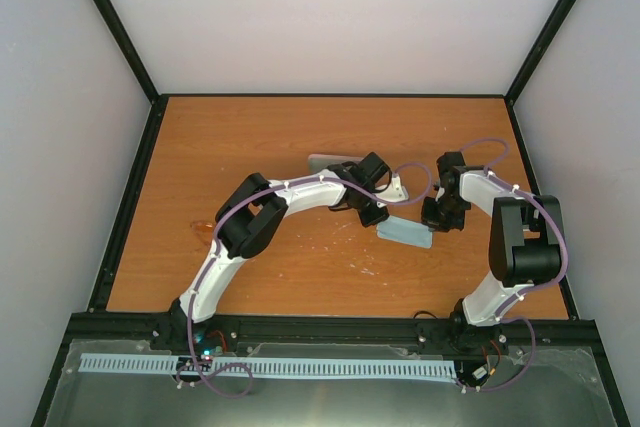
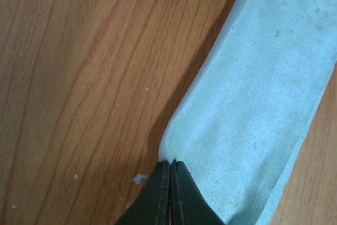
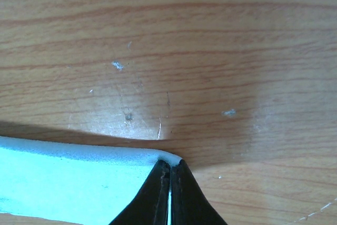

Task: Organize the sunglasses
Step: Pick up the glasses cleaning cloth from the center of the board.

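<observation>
- Left claw (image 2: 169, 162): pressed together on a corner of the light blue cloth (image 2: 253, 104), which runs ahead and to the right of its tips.
- Right claw (image 3: 170, 164): likewise pinching the cloth's edge; the cloth spreads to its left over the counter (image 3: 210, 51).
- Sunglasses (image 1: 204, 229): a faint amber shape far to the left of the left claw, beside that arm's elbow, untouched. Too small to tell whether they are folded.
- Probably light, thin-framed, fragile and slick-lensed. Grip the bridge or a temple gently, never the lenses.

Overhead view looks down on table (image 1: 300, 127); both wrist views closely share cloth (image 2: 263, 104).
</observation>
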Controlling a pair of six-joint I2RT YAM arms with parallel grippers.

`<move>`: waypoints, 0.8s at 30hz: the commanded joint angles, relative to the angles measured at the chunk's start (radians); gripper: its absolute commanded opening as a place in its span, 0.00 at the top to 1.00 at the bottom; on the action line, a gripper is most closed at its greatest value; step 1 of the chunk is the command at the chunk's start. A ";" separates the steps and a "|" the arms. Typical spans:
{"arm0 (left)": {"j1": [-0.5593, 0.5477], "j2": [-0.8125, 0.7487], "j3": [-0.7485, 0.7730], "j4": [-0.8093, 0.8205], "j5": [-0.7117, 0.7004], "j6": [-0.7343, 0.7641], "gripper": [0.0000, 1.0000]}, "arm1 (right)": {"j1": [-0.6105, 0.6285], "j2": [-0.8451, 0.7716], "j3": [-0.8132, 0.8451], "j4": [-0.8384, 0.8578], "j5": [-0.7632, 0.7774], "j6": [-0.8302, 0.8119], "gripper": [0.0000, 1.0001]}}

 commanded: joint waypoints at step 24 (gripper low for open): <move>0.012 -0.113 -0.102 0.030 -0.021 -0.026 0.99 | 0.016 -0.011 0.043 0.018 -0.088 0.005 0.97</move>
